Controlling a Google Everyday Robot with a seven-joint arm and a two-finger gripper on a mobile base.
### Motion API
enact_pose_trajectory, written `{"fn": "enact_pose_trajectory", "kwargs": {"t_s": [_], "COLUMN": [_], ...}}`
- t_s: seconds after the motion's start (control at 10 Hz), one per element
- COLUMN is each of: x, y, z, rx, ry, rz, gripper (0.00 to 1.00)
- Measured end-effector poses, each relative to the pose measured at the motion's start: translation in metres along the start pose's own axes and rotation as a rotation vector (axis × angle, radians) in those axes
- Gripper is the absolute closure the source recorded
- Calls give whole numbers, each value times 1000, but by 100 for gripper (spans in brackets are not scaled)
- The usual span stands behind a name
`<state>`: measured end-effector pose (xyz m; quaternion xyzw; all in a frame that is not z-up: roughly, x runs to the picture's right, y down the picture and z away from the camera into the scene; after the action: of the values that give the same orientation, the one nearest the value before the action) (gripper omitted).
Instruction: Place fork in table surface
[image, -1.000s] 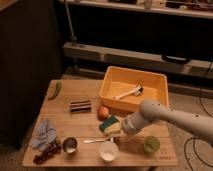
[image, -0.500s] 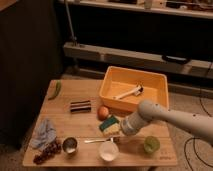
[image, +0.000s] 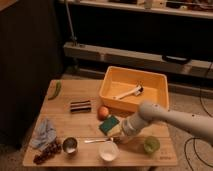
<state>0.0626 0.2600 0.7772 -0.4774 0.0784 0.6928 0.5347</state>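
Table: light-brown wood with plank grain, carrying everything listed below.

Fork: slim silvery utensil, lay flat on the table near the front edge, between the small metal cup and the tool, just behind the white bowl.

Tool: on the end of a pale arm that reached in from the right, low over the table at the fork's right end and just beside the green and yellow sponge. Whether it was grasping or released could not be told.

Yellow-orange bin: at the back right, with a white-handled utensil inside.

Other items:
- orange round object in front of the bin
- dark striped block
- green vegetable at the back left
- blue cloth
- dark grapes at the front left
- green round object at the front right
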Motion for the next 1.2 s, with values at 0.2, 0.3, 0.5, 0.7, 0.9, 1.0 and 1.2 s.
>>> {"fn": "enact_pose_trajectory", "kwargs": {"t_s": [0.2, 0.3, 0.5, 0.7, 0.9, 1.0, 1.2], "x": [-2, -7, -10, -14, -14, -13, -11], "y": [4, 11, 7, 4, 1, 6, 25], "z": [0, 2, 1, 1, -2, -8, -31], "rx": [20, 40, 92, 131, 140, 127, 96], "ry": [1, 1, -11, -27, -33, -47, -81], "rz": [8, 11, 44, 79, 101, 84, 49], "gripper": [74, 84, 99, 100, 100, 100, 100]}}
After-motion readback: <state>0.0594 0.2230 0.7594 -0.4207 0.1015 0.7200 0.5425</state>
